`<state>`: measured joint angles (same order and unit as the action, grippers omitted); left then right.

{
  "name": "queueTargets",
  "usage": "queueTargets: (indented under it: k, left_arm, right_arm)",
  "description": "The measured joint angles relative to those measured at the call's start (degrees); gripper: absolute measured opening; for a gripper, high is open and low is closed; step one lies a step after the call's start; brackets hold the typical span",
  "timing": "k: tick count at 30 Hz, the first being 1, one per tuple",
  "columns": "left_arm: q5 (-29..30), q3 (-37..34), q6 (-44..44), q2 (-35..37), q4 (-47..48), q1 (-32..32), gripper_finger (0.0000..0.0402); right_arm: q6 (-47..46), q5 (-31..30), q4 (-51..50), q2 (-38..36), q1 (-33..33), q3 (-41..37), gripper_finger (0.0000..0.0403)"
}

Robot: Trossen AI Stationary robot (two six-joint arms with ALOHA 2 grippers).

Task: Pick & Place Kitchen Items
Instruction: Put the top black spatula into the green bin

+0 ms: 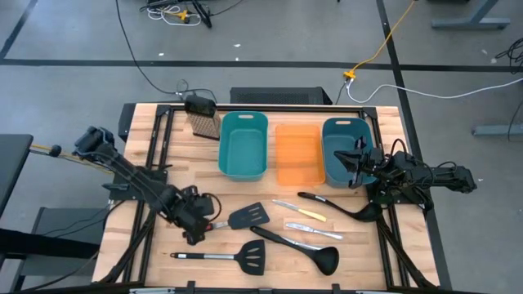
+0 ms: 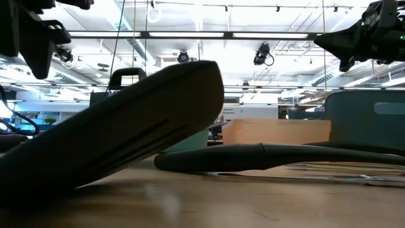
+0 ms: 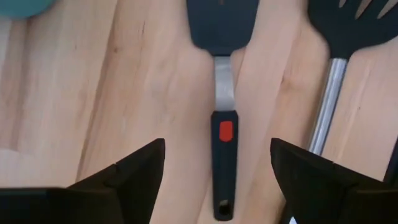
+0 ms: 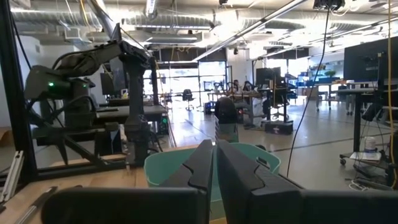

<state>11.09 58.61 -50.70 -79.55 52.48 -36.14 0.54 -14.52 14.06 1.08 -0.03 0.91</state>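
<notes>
**Operator:** Spatula with the red-and-black handle (image 3: pixel 224 134) lies right under my left gripper (image 3: pixel 217 177), between the two spread fingers (image 3: pixel 134 171), flat on the wood. Its long axis runs straight ahead of the wrist, handle end nearest me, slotted blade farther out.

**Spotter:** So the jaws straddle the handle?

**Operator:** Yes, wide open with bare wood on both sides; I see nothing touching. The fingers sit across the handle, so I judge a straight drop and squeeze would catch it without any wrist turn.

**Spotter:** Anything crowding it?

**Operator:** Just beside it lies the steel-handled spatula (image 3: pixel 326 106), roughly parallel. I'd watch that finger on the way down.

**Spotter:** And the right arm?

**Operator:** My right gripper (image 1: pixel 357 161) hangs over the far teal bin (image 1: pixel 339 126), fingers pressed together, holding nothing I can see. It's well apart, so the left is plainly nearer.

**Spotter:** Farther out?

**Operator:** Butcher-block table (image 1: pixel 147 237), then the nearer teal bin (image 1: pixel 243 147) and orange bin (image 1: pixel 297 155) along the back, with an open workshop floor beyond.
</notes>
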Motion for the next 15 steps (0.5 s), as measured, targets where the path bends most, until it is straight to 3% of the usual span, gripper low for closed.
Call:
queueTargets:
  k: [8, 15]
  left_arm:
    - [-0.02, -7.23, -9.75, -0.01, -6.13, -3.13, 0.0297]
    - [-0.31, -12.17, -9.05, -1.15, -14.26, -4.24, 0.0297]
  right_arm:
    - [0.09, -0.02, 0.0, 0.02, 0.0, 0.0, 0.0032]
    - [-1.6, 0.0, -0.2, 0.01, 0.02, 0.0, 0.0032]
